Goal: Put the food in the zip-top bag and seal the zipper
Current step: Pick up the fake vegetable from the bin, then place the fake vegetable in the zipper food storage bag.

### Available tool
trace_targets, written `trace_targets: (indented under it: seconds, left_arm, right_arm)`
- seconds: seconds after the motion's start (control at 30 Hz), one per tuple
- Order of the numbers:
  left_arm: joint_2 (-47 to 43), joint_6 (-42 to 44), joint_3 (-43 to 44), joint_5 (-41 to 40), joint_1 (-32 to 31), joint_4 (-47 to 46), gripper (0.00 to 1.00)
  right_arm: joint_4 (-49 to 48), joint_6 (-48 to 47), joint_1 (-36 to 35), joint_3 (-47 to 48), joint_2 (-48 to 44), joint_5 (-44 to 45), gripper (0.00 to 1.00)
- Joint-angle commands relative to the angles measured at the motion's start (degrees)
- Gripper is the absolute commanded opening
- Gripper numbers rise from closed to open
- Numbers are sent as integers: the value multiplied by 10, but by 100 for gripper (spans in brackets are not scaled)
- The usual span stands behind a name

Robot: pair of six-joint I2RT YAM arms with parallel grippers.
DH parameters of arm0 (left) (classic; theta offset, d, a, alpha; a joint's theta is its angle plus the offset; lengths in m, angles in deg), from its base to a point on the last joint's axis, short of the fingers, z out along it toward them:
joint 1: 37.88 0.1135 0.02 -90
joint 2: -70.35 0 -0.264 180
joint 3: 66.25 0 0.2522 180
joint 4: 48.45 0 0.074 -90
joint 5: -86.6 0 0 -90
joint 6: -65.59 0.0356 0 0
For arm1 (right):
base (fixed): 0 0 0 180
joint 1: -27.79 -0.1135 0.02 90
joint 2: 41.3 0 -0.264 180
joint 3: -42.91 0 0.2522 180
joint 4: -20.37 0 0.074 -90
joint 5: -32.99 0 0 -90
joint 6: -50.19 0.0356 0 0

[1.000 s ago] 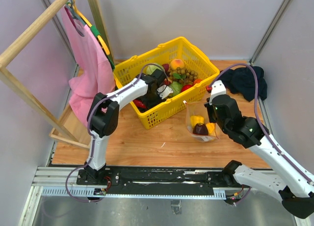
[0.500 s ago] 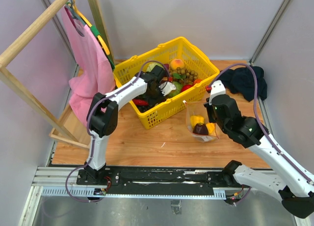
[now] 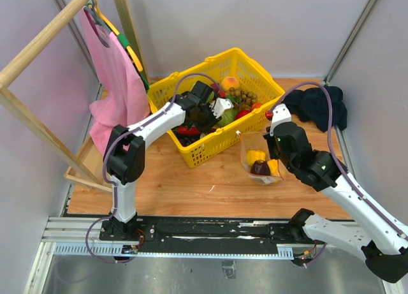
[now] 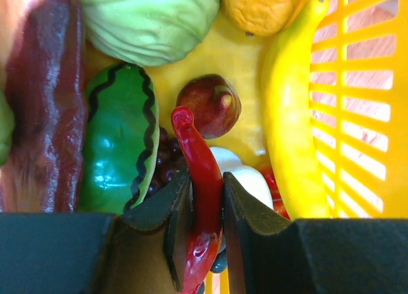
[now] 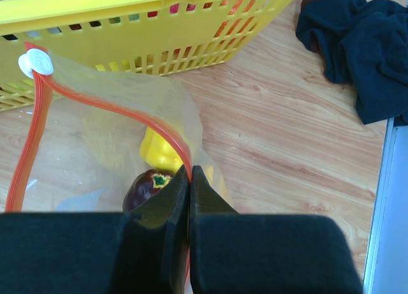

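Now, step: judged as carry-over, with one more food piece gripped inside the yellow basket (image 3: 211, 145) and bound for the bag.
Left gripper (image 4: 205, 187): narrow, fingers clamped on a red chili (image 4: 193, 141), inside the basket, close to its front wall.
Chili axis: runs straight out along the fingers, curled tip pointing away from the wrist; the grip sits on its lower half. Glossy hard plastic, slim, tapered.
Zip-top bag (image 3: 250, 147): on the table just outside the basket's front-right wall, touching it or nearly so; mouth up.
Bag from chili: to the right of the left gripper, across the basket wall. The right arm is nearer but is busy with the bag, so the left arm has to make the crossing.
Right gripper (image 5: 190, 179): pinched on the bag's rim at the zipper (image 5: 127, 113), on the side away from the basket, holding the mouth open.
Zipper: thin red-orange strip, unsealed, its two tracks spread apart; white slider (image 5: 36, 62) at the end next to the basket.
Bag contents: yellow bell pepper (image 5: 159, 152) and dark purple piece (image 5: 145, 187), touching, at the bottom.
Bag material: clear, thin, crinkly film; judged floppy, mouth likely to sag if let go.
Left in basket: cabbage (image 4: 153, 16), striped green melon (image 4: 118, 141), banana (image 4: 290, 115), small red fruit (image 4: 210, 102), others.
Next move, judged: chili should enter tip-first, long axis lined up with the mouth's gap, not crosswise.
Risk: chili snagging the strip and folding the mouth shut.
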Motion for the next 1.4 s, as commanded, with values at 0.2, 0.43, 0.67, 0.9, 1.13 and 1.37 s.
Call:
trace_targets:
  seconds: [0.2, 0.43, 0.67, 0.9, 1.13, 1.37]
  left_arm:
    - [-110, -96, -67, -23, 1, -198, 26]
    - [-191, -184, -133, -85, 0, -314, 16]
    - [-284, -308, -201, -123, 1, -435, 3]
    - [-329, -431, -201, -142, -2, -439, 0]
    - [-372, -531, -208, -185, -40, -449, 0]
    - [-407, -583, -229, -191, -99, -480, 0]
  right_arm:
    - [-8, 4, 7, 5, -7, 2, 1]
    - [-11, 10, 7, 4, -12, 2, 1]
    - [-16, 17, 7, 4, -15, -22, 1]
    - [-29, 28, 7, 3, -10, -28, 1]
    - [-34, 40, 7, 7, -2, -35, 1]
    - [-43, 56, 7, 6, -5, -48, 1]
